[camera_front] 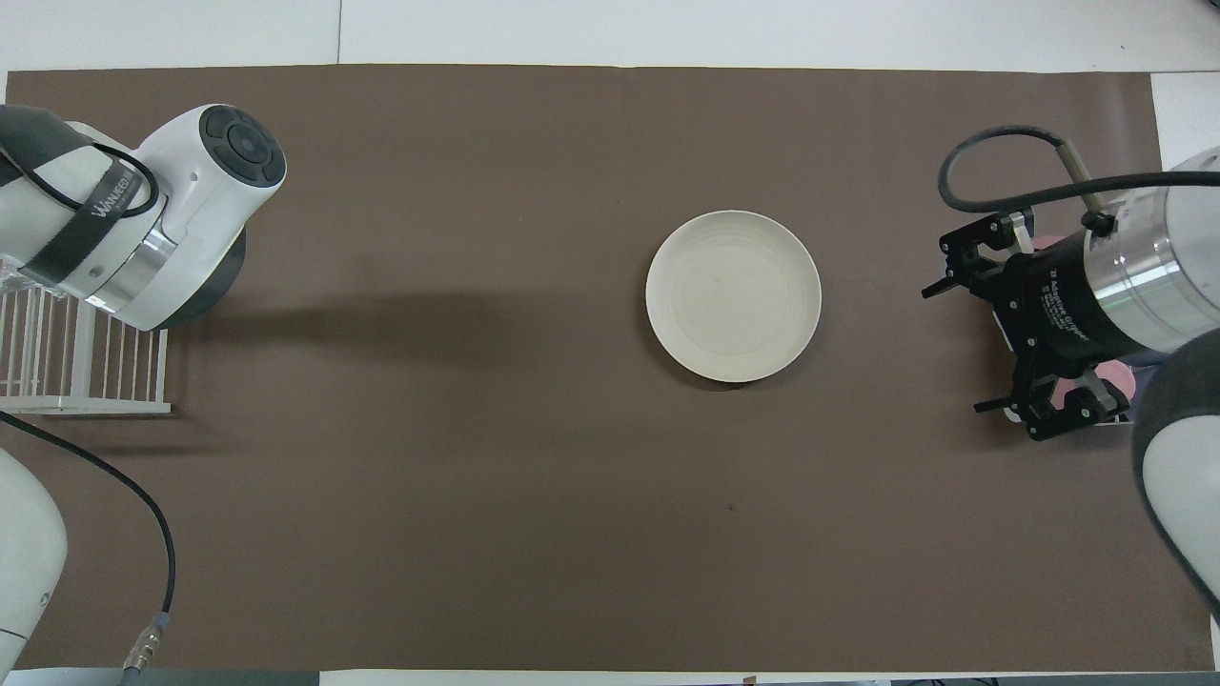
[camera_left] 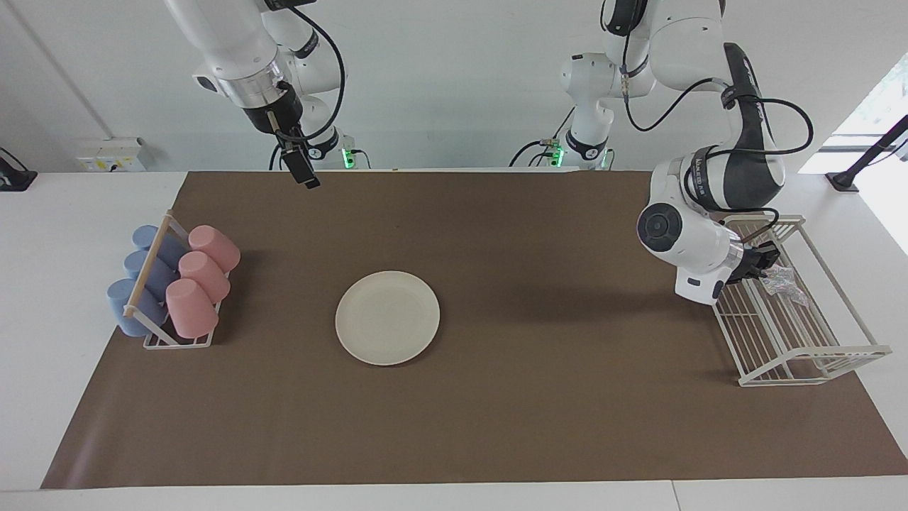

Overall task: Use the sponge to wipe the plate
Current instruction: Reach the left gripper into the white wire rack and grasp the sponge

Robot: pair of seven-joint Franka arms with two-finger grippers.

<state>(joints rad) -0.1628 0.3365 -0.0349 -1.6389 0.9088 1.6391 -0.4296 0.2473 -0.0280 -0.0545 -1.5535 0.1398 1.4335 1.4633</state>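
At the left arm's end of the table, inside the white wire rack [camera_left: 794,319], the sponge [camera_left: 780,281] hangs pinched at one corner by the left gripper [camera_left: 760,265]; its fingers are clenched on the silvery pad, which droops toward the rack's bars. I judge the step in hand to be lifting it clear. To do that well I want to raise it straight up until the loose end is above the rack's top rail, since a floppy pad could snag on the wires if I swing sideways too soon. Then I carry it over the plate [camera_left: 387,317], which lies flat on the brown mat [camera_left: 496,426] near the table's middle, well apart from the rack. Wiping has not begun. Over the mat near the cups, the right gripper [camera_left: 305,174] waits with its 2 fingers released, holding nothing. 6 cups [camera_left: 191,277] lie in a holder at that arm's end.
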